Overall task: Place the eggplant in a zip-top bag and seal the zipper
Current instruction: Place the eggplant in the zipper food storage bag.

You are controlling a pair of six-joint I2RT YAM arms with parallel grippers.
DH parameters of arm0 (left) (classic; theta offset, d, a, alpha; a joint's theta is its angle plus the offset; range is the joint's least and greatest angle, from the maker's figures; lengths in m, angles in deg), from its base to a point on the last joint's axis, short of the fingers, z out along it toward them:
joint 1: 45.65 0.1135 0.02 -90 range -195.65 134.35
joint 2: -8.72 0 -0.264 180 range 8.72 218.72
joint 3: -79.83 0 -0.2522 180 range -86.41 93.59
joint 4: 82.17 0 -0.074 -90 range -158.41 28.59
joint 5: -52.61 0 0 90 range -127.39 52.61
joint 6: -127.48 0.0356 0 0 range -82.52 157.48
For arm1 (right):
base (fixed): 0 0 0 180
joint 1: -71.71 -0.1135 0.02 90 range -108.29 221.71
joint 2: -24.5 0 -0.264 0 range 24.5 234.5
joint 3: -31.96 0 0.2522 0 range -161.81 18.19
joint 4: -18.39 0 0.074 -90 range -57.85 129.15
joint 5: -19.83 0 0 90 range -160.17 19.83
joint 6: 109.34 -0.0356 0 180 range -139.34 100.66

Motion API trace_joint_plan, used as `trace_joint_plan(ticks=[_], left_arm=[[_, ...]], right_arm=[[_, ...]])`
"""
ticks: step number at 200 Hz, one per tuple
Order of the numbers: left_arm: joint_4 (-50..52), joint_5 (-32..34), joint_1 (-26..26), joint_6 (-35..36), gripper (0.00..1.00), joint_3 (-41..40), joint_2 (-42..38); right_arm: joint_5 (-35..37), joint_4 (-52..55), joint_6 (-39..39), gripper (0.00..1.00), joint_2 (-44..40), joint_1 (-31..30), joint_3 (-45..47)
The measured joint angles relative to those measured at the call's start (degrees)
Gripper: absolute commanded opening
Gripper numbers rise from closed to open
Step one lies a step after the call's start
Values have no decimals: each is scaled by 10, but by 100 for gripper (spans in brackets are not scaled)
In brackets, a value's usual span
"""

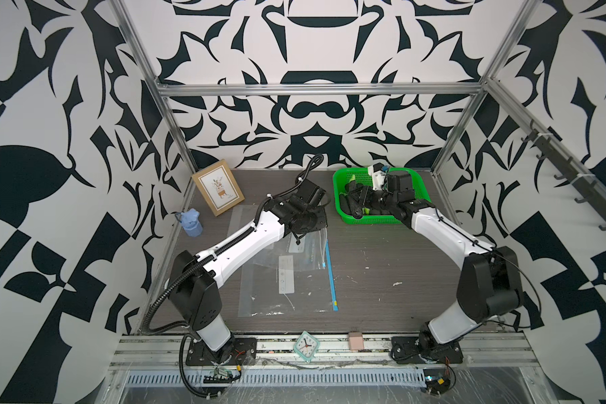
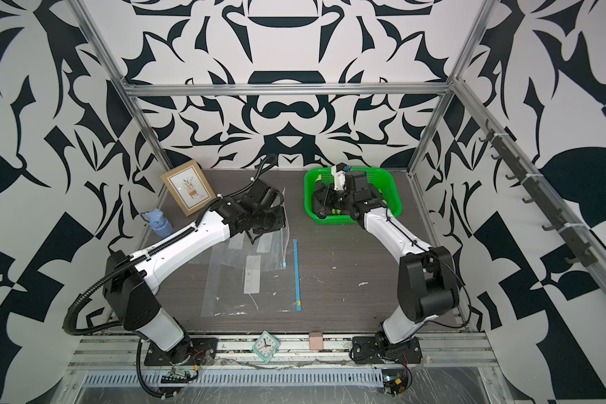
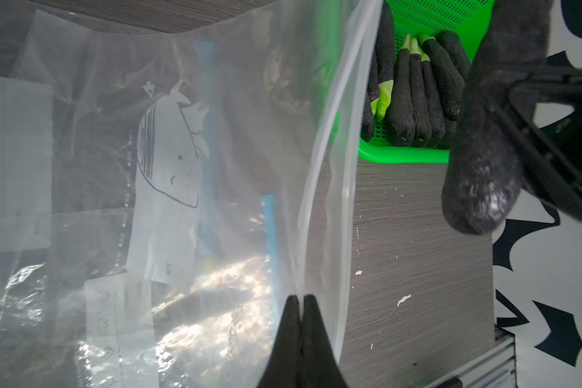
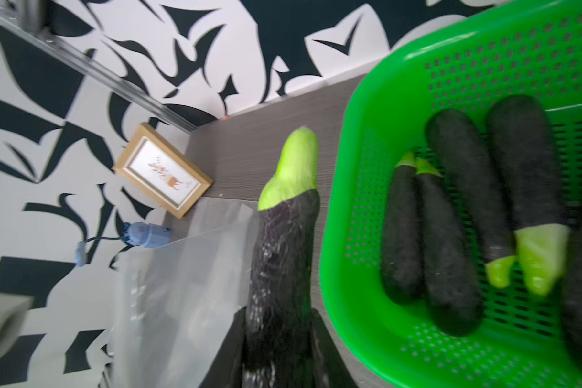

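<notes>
Right wrist view puts the eggplant [image 4: 284, 262] between the fingers of the right hand [image 4: 278, 315], which is closed partway around its dark body and carries it. Its long axis runs straight out from that hand. The green cap leads toward the far left, where the picture frame [image 4: 163, 171] stands, and the blunt end sits back at the fingers. The eggplant hangs just beside the left rim of the green basket [image 4: 346, 208], in which the other eggplants [image 4: 451, 242] lie.

The zip-top bag [image 3: 182, 188] is to the left of it. In the left wrist view the left hand [image 3: 299, 302] is pinched shut on the bag's clear rim. It holds that edge up off the worktop [image 3: 417, 252], with the rim turned right, toward the basket. How far the mouth gapes cannot be told, because only the rim band and one film wall show.

The coming move looks like a short leftward carry by the right arm, cap first, into that mouth. The left arm is nearer the bag but is taken up with the rim.

A bare strip of worktop lies between basket and bag, so the path seems open. The basket rim crowds the eggplant on the right. In a top view, a second flat bag [image 1: 294, 300] with a blue zipper strip [image 1: 332, 280] lies nearer the front. The small blue bottle [image 1: 192, 224] stands well apart at the left.
</notes>
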Motion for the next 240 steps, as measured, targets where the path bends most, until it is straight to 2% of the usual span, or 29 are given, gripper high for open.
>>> trace_joint_plan(ticks=[36, 88, 240], left_arm=[[-14, -6, 1, -11, 0, -1, 0], [-7, -9, 7, -8, 0, 9, 0], [5, -17, 10, -4, 0, 18, -4]], right_arm=[[8, -103, -61, 1, -60, -72, 61], [56, -181, -94, 0, -74, -161, 111], [207, -298, -107, 0, -59, -207, 183]])
